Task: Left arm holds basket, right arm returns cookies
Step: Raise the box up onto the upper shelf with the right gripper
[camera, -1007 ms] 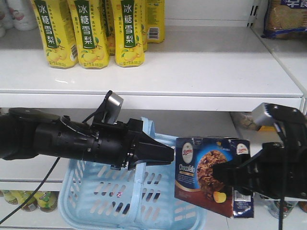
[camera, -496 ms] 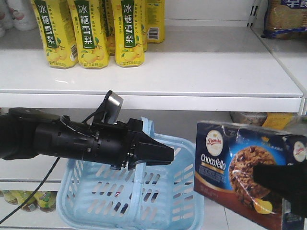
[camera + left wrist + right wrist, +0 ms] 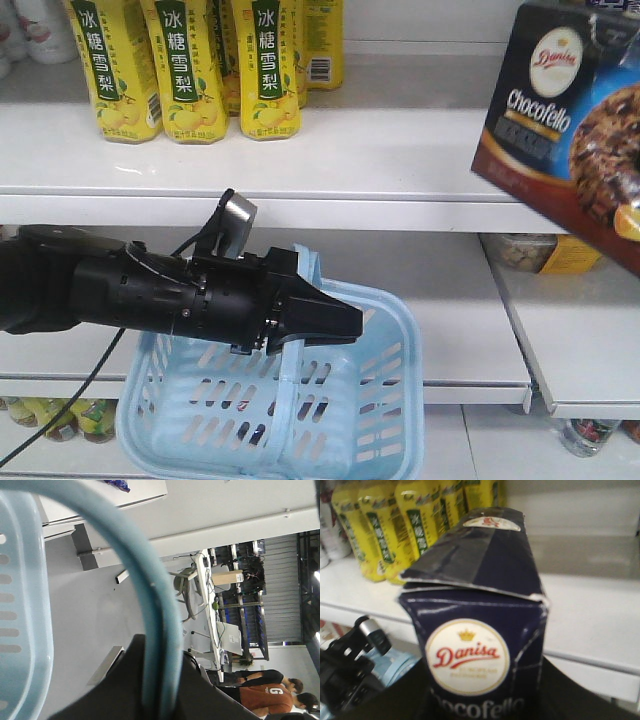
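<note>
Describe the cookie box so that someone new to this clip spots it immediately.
Start at the white shelf holding the yellow bottles in the front view, then look to its far right end. There, tilted in the air at the picture's upper right corner, is the cookie box. It is the only dark navy-and-brown carton, marked "Chocofello" with a round white Danisa logo.
</note>
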Tool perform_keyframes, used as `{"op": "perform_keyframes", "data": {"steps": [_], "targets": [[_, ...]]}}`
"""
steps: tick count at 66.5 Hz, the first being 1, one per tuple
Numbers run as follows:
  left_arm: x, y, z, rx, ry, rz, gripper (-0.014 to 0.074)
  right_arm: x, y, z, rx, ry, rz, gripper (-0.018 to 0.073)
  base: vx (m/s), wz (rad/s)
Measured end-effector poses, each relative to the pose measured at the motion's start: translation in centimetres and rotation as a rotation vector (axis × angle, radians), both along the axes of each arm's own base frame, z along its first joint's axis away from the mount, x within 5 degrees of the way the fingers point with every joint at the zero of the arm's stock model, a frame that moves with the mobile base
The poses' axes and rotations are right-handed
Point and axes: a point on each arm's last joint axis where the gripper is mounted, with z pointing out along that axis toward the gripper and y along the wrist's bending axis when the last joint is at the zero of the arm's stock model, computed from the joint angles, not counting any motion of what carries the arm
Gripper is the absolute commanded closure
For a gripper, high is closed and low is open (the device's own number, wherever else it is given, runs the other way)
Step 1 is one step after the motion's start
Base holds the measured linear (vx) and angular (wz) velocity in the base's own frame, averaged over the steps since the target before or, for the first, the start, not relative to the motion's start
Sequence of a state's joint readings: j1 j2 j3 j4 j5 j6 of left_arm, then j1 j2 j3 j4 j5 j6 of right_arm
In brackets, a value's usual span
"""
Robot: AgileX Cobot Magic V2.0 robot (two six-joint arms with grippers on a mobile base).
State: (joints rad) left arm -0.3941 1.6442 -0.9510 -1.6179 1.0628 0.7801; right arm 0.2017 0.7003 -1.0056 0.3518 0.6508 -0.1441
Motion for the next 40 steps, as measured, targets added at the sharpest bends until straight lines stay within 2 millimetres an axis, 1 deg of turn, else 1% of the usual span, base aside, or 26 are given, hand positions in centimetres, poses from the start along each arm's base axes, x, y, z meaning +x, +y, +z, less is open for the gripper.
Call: {"op": "perform_keyframes", "data": {"steps": [9, 17, 25, 35, 40], "targets": [[0.0, 0.0, 0.0, 0.0, 0.0, 0.0, 0.0599, 2.5, -0.2, -0.2, -0.041, -0.026, -0.066, 0.0374, 0.0, 0.0], [0.0, 0.0, 0.0, 0.0, 0.0, 0.0, 0.0599, 5.6, 0.0, -1.1, -0.087, -0.02, -0.105, 0.0374, 0.0, 0.0], [0.0, 0.0, 0.0, -0.001, 0.0, -0.001, 0.0599, 9.3, 0.5, -2.6, -0.13, 0.002, -0.128, 0.0374, 0.0, 0.0], [0.0, 0.0, 0.0, -0.001, 0.0, -0.001, 0.0599, 13.2, 1.1, -4.7, -0.146, 0.021, -0.144, 0.0374, 0.0, 0.0], [0.0, 0.0, 0.0, -0.001, 0.0, -0.001, 0.0599, 15.1, 1.3, -5.7, -0.159, -0.003, -0.153, 0.0374, 0.0, 0.0]]}}
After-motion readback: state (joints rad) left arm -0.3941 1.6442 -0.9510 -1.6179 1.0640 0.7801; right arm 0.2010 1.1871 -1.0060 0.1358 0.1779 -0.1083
